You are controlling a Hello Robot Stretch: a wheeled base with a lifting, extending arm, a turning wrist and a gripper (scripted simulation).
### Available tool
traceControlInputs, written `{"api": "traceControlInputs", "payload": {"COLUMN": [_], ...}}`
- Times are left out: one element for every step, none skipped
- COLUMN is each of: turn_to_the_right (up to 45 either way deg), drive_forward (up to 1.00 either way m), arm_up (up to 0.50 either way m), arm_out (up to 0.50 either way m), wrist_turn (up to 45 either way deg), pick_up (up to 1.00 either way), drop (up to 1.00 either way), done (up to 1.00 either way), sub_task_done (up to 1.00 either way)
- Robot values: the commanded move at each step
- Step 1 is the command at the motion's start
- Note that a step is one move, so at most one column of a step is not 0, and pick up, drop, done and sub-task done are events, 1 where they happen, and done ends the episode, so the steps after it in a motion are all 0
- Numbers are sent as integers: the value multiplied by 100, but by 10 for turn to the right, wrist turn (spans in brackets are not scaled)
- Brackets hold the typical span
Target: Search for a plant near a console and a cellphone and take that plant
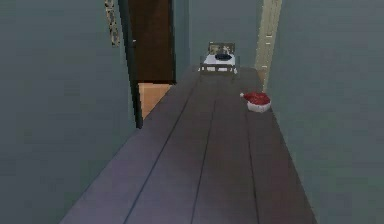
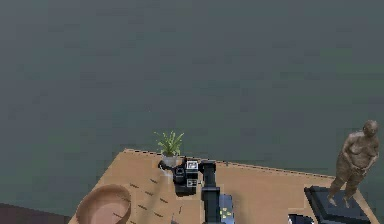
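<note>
A small green plant (image 2: 170, 142) with thin, pointy leaves stands in a little light pot on the far edge of a light brown wooden table (image 2: 270, 185). It stands up straight, close to the plain grey wall (image 2: 190, 60) behind the table.

The dark gripper (image 2: 178, 174) is right in front of the plant's pot. I cannot tell if it touches the pot. I cannot tell how the jaws stand. I also cannot tell if the gripper holds anything, because the plant sits on the table just behind it. The dark square arm (image 2: 211, 195) comes up from the bottom edge to the gripper. A small white square with black marks sits at its far end.

By the table's near corner, at the arm side view's left, is a round brown thing (image 2: 100, 205) shaped like a bowl. At the arm side view's right, well apart from the plant, a brown statue (image 2: 355, 160) of a standing figure rests on a dark flat base.

In the forward view, a long dark plank floor (image 1: 200, 160) runs between grey walls. An open doorway (image 1: 152, 45), dark inside, is on the left. A small red and white thing (image 1: 258, 100) lies on the floor near the right wall. At the far end is a white and dark thing (image 1: 220, 60), too small to make out.
</note>
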Motion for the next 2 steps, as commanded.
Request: {"api": "traceControlInputs", "payload": {"turn_to_the_right": [0, 0], "drive_forward": [0, 0], "arm_up": [10, 0], "arm_out": [0, 0], "wrist_turn": [0, 0], "pick_up": [0, 0], "drop": [0, 0], "done": [0, 100], "sub_task_done": [0, 0]}}
